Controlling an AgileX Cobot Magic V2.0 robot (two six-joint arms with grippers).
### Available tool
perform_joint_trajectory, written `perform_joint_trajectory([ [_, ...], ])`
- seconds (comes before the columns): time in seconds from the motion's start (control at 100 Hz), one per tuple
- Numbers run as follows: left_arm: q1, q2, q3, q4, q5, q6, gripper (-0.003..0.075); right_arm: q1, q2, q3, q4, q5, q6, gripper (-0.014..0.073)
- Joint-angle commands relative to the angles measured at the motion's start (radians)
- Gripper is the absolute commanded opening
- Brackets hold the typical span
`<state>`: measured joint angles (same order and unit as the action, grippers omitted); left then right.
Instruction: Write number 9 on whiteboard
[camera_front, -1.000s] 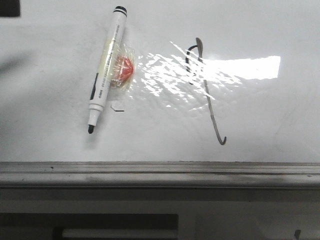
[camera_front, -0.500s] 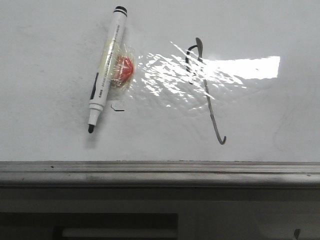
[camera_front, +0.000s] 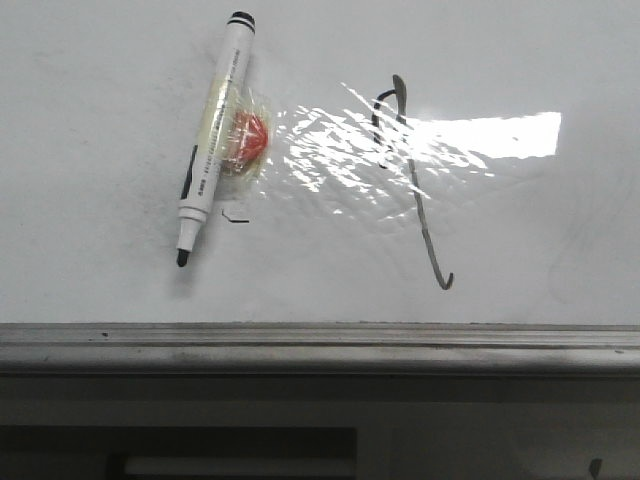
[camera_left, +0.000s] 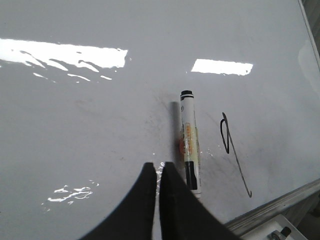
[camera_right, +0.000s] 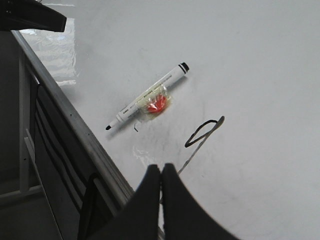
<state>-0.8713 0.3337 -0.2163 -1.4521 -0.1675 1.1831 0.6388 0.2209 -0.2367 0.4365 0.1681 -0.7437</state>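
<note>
The one whiteboard (camera_front: 120, 290) lies flat and carries everything, so I judge the writing is finished. On it there is one number 9 (camera_front: 412, 180), to the right of the marker, its loop in the glare patch and its hooked stem running down toward the grey rail (camera_front: 320, 340). The one marker (camera_front: 212, 150) lies uncapped and free, probably put down after use. Both grippers, left gripper (camera_left: 158, 172) and right gripper (camera_right: 161, 175), are away from the marker, jaws pressed together, holding nothing.
</note>
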Motion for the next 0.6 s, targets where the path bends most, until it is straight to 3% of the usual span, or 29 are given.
perform_joint_trajectory([
  [0.0,0.0,0.008,-0.018,0.008,0.014,0.003,-0.002,-0.005,0.006,-0.027,0.009,-0.069,0.003,-0.0061],
  [0.06,0.007,0.004,-0.005,0.051,0.011,0.003,-0.002,-0.005,0.006,-0.027,0.009,-0.069,0.003,-0.0061],
  [0.18,0.06,0.004,0.041,0.368,0.005,-0.047,-0.002,-0.005,0.006,-0.027,0.009,-0.069,0.003,-0.0061],
  [0.23,0.101,0.004,0.073,0.533,0.004,-0.181,-0.002,-0.005,0.006,-0.027,0.009,-0.069,0.003,-0.0061],
  [0.35,0.241,0.004,0.161,0.998,0.005,-0.674,-0.002,-0.005,0.006,-0.027,0.009,-0.069,0.003,-0.0061],
  [0.41,0.303,0.004,0.188,1.12,0.009,-0.831,-0.002,-0.005,0.006,-0.027,0.009,-0.069,0.003,-0.0061],
  [0.48,0.372,0.0,0.205,1.233,0.026,-0.934,-0.002,-0.005,0.006,-0.027,0.009,-0.069,0.003,-0.0061],
  [0.59,0.46,-0.049,0.236,1.267,0.028,-0.944,-0.002,-0.005,0.006,-0.027,0.009,-0.069,0.003,-0.0061],
])
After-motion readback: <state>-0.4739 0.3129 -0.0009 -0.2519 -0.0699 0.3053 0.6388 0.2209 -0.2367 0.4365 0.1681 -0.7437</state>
